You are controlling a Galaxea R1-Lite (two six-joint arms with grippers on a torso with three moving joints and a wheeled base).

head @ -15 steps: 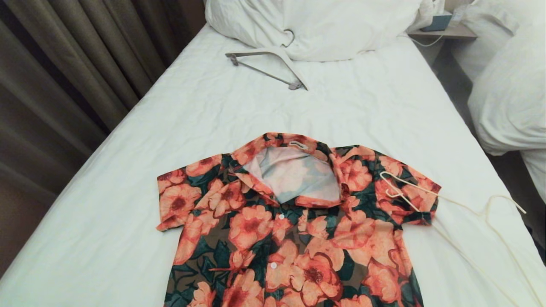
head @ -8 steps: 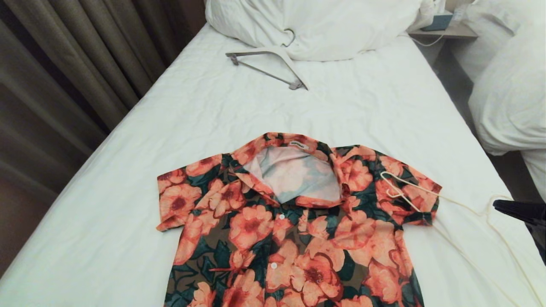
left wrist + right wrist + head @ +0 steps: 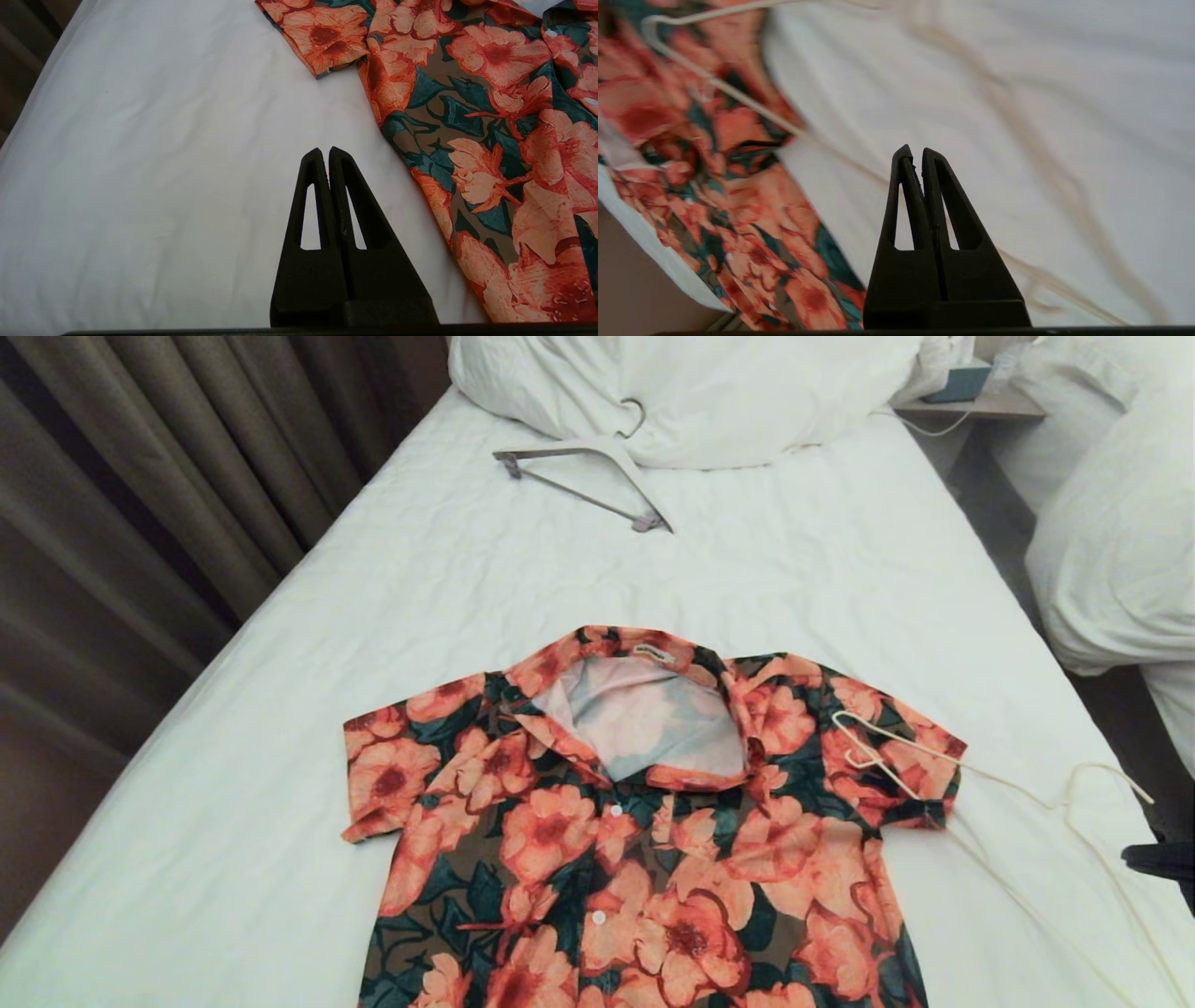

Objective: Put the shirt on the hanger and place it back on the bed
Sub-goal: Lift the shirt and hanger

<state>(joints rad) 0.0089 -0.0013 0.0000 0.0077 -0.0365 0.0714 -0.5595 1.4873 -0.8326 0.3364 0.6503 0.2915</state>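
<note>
The floral shirt (image 3: 644, 821) lies flat and face up on the bed (image 3: 766, 588), collar open toward the duvet. The thin cream hanger (image 3: 896, 739) rests with one end on the shirt's right sleeve; the rest, hook included, lies on the sheet near the bed's right edge. My right gripper (image 3: 1134, 855) shows at the head view's right edge, just beyond the hook, shut and empty. In its wrist view the right gripper (image 3: 916, 154) hovers over bare sheet between the hanger's rods (image 3: 738, 99), touching nothing. My left gripper (image 3: 325, 154) is shut and empty over the sheet, beside the shirt's (image 3: 490, 116) left side.
A thicker white hanger with a grey bar (image 3: 588, 476) lies far up the bed against the heaped duvet (image 3: 709, 392). Brown curtains (image 3: 140, 504) run along the left. A neighbouring bed piled with bedding (image 3: 1111, 551) and a nightstand (image 3: 971, 403) stand on the right.
My right gripper came into the head view at the right edge, then dropped lower and drew back toward that edge. Shirt and hangers have not moved.
</note>
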